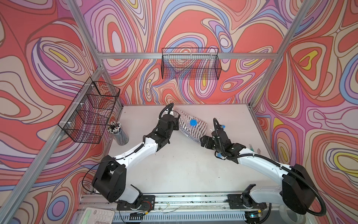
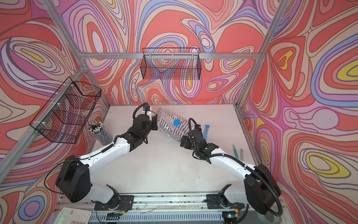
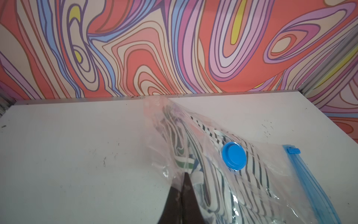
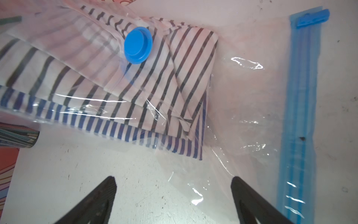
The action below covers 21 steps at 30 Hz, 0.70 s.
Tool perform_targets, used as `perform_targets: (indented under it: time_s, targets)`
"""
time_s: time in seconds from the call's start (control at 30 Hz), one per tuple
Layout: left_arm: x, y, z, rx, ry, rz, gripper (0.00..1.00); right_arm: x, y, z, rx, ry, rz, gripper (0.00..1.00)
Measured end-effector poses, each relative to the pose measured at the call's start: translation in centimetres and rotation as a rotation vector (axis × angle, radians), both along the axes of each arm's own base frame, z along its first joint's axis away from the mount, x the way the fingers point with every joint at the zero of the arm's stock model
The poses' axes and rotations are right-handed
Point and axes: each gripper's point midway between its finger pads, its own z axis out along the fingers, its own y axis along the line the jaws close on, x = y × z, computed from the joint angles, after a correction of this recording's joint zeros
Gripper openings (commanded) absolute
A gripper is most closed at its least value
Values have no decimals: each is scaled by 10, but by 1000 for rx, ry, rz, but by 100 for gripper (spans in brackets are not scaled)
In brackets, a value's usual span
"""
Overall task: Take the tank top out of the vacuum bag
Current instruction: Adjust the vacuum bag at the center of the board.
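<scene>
Up close, my right pincer (image 4: 173,177) is wide apart and empty. My left pincer (image 3: 185,174) is pinched shut on the vacuum bag (image 4: 242,97), near its blue valve cap (image 4: 138,45). Under that cap lies the folded tank top (image 4: 96,77), soft and light. The bag looks slippery, so I'd grab the cloth.

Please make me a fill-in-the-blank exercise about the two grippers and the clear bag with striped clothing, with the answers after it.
1. The left gripper is ___ on the large clear rectangular plastic vacuum bag.
2. The jaws of the right gripper stand ___.
3. The round valve cap on the bag is ___ in colour.
4. The folded striped clothing lies ___ the bag.
Missing words: shut, open, blue, inside.
</scene>
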Motion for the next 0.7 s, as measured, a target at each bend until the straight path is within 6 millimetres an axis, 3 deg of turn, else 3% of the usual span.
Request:
perform_targets:
  time_s: [0.2,0.3,0.7]
  targets:
    - [-23,-18,82,19,-165,-70,0,3,-3,1,8,1,-15,98]
    - [-34,-27,109,36,-224,-98,0,5,-5,2,18,-1,-24,98]
    - [-44,-34,119,142,-252,-127,0,6,-11,6,39,-5,-38,98]
